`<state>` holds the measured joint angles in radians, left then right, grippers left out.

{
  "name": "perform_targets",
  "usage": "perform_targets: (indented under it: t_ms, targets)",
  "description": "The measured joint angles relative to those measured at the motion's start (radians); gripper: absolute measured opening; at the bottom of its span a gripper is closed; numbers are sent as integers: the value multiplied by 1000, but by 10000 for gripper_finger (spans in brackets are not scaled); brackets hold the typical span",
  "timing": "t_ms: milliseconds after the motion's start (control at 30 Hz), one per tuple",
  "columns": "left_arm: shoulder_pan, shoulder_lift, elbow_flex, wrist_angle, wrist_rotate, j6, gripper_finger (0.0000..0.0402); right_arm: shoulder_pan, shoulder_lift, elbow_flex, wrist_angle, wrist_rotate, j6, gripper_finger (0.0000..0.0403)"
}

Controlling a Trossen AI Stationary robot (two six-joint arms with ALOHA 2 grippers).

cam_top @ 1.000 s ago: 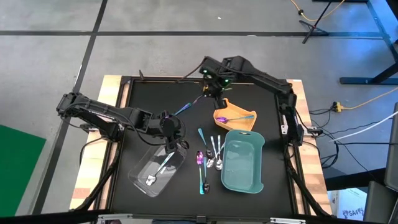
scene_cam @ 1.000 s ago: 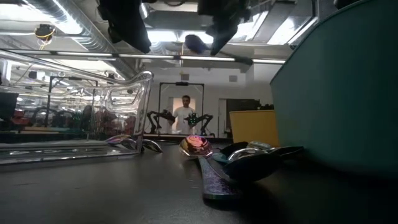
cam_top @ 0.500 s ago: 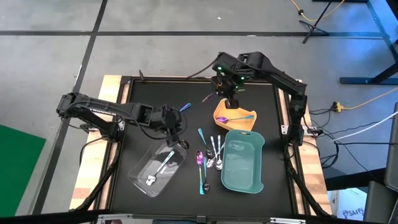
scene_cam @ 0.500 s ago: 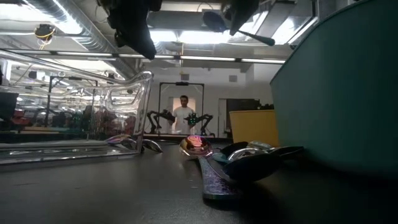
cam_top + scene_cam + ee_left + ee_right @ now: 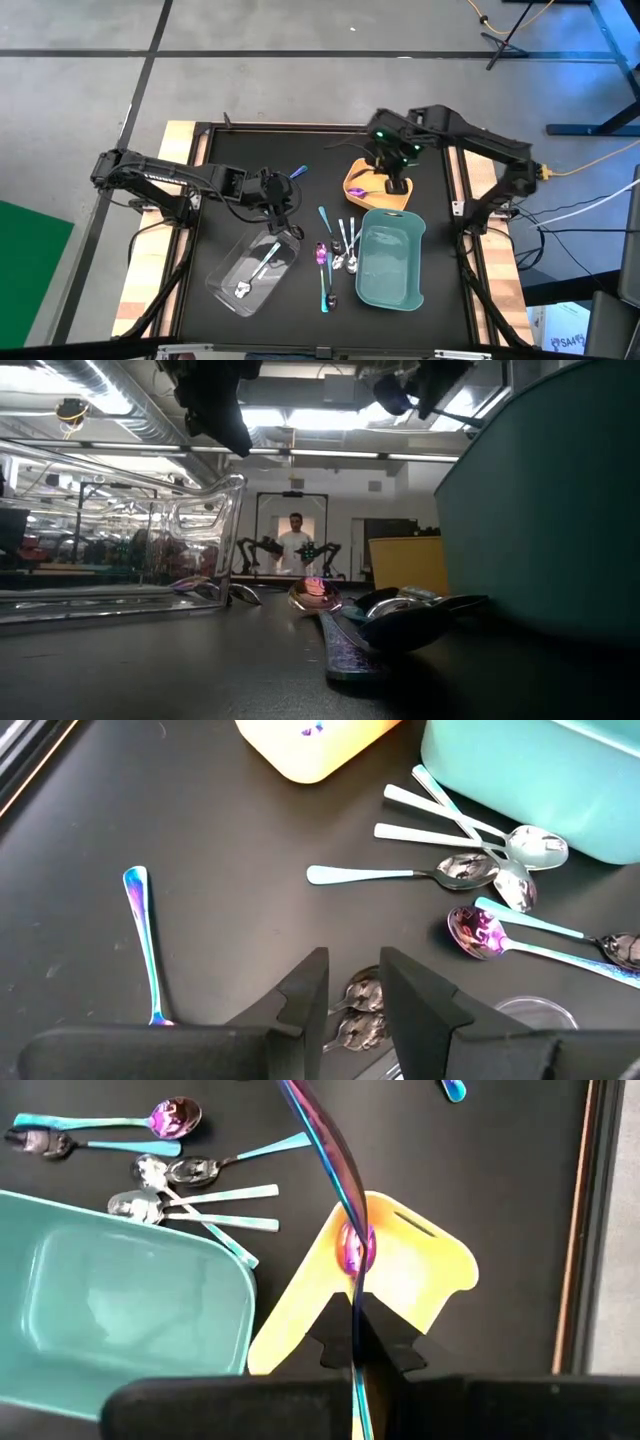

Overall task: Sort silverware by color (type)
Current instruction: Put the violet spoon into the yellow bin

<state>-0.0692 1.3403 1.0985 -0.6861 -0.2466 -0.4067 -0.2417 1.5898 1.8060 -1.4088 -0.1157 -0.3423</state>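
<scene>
Jaws of the right gripper (image 5: 357, 1342) are clamped on an iridescent spoon (image 5: 335, 1170) above the yellow tray (image 5: 420, 1280); left gripper (image 5: 350, 995) jaws are held apart. If released off-centre, the spoon could be tipped over the rim.

Grey floor (image 5: 250, 70) crossed by dark seams surrounds the black-topped desk (image 5: 250, 140), a green mat (image 5: 25, 260) lies at eight o'clock, and ceiling strip lights (image 5: 300, 420) glow above a distant person (image 5: 296, 540).
</scene>
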Motion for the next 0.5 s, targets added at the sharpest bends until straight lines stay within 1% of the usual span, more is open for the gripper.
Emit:
perform_targets:
  t_ms: [100,200,300,500]
  targets:
    - [0,0,0,0,-3,0,87,0,-87,-153,109,0,24,0]
    - [0,0,0,0,-3,0,87,-1,-144,-282,196,0,28,0]
    - [0,0,0,0,-3,0,87,-3,-162,-372,251,0,24,0]
    - [0,0,0,1,-3,0,87,-26,-152,-498,355,-19,21,0]
